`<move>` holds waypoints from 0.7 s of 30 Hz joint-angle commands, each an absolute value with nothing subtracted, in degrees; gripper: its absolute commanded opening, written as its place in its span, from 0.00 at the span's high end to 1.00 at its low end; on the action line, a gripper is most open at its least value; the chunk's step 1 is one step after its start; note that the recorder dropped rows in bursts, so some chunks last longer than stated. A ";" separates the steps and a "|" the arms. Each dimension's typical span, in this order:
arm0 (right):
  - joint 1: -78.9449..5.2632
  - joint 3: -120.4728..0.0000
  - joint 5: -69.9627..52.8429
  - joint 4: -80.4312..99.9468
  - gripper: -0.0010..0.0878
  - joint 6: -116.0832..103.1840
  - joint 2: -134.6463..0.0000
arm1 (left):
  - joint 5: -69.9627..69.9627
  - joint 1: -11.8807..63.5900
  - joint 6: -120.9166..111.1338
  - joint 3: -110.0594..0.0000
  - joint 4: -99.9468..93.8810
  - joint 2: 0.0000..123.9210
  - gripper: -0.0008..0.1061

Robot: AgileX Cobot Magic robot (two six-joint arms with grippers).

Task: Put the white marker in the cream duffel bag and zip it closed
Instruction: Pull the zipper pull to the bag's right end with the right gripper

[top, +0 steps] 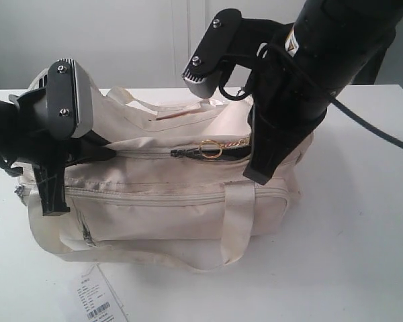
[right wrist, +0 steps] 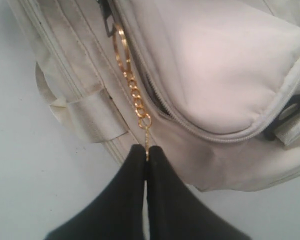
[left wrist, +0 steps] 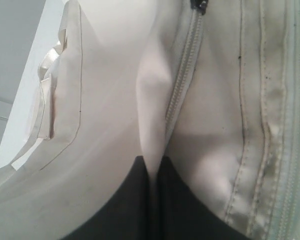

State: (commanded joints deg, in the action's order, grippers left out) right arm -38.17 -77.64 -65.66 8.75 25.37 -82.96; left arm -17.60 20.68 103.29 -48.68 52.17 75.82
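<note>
The cream duffel bag (top: 174,194) lies on the white table (top: 363,235). Its top zipper is closed from the left end up to the slider (top: 180,153); right of the slider a dark gap shows. My left gripper (top: 109,153) is shut on a fold of the bag's fabric (left wrist: 151,115) at the zipper's left end. My right gripper (top: 250,143) is shut on the end of the gold chain (right wrist: 132,85), which is pulled taut from the slider. The white marker is out of view.
A flat white barcode label (top: 97,298) lies on the table in front of the bag. A shiny strap handle (top: 238,215) loops over the bag's front. The right arm's black cable (top: 369,124) trails over the table behind.
</note>
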 joint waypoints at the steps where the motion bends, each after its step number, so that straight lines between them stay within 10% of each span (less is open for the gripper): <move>1: -37.94 -77.64 -65.66 8.75 0.99 25.37 -82.96 | -17.60 20.68 103.29 -48.68 52.17 75.82 0.99; 21: -35.37 -77.64 -66.02 9.27 0.99 25.37 -82.96 | -16.19 20.68 103.28 -48.68 52.17 75.82 0.99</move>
State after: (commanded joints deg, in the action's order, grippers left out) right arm -35.37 -77.64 -66.02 9.27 25.37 -82.96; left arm -16.19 20.68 103.28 -48.68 52.17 75.82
